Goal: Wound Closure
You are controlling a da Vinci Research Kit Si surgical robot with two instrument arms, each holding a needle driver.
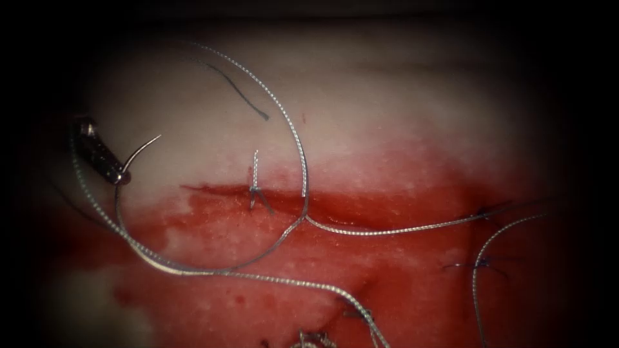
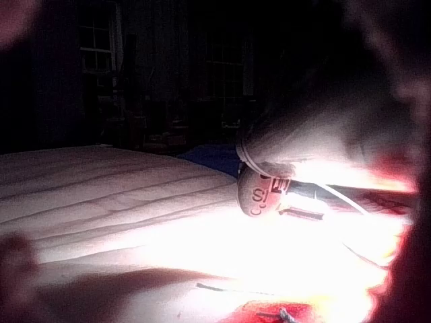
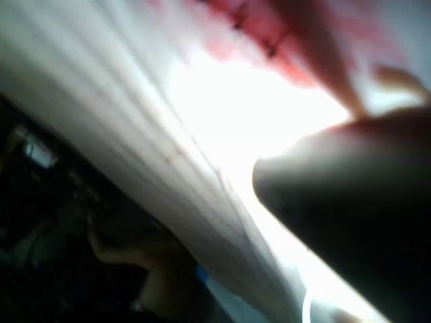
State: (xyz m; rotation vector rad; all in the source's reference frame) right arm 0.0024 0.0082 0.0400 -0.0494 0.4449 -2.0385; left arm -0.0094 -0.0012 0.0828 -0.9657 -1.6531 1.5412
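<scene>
The needle (image 1: pixel 132 169) is clear of the tissue (image 1: pixel 387 109), held up over the pale surface well to the left of the cut's (image 1: pixel 284 193) left end, its sharp tip pointing up and right. The left gripper (image 1: pixel 118 175) is closed on it near the middle of the curve, with the tail arc dropping below the jaws to where the thread (image 1: pixel 290 129) joins. From there the thread sweeps in a wide loop up over the pale tissue, comes down to the cut beside a finished stitch (image 1: pixel 255 193) with short upright ends, and a further strand runs off right across the red fluid (image 1: pixel 400 270) towards darker knots (image 1: pixel 480 263). A loose cut end (image 1: pixel 242 96) lies inside the loop. The right gripper cannot be made out in the endoscope view, and its wrist view gives only a dark blurred mass, so I cannot tell whether it is open or closed. Judging from this, good handling here means keeping the grip firm so the needle does not swivel, keeping the tip off the tissue until it is aimed, and watching that the slack loop does not catch the stitch ends or wrap the gripper. Any pull on the thread should be gentle, along its line.
</scene>
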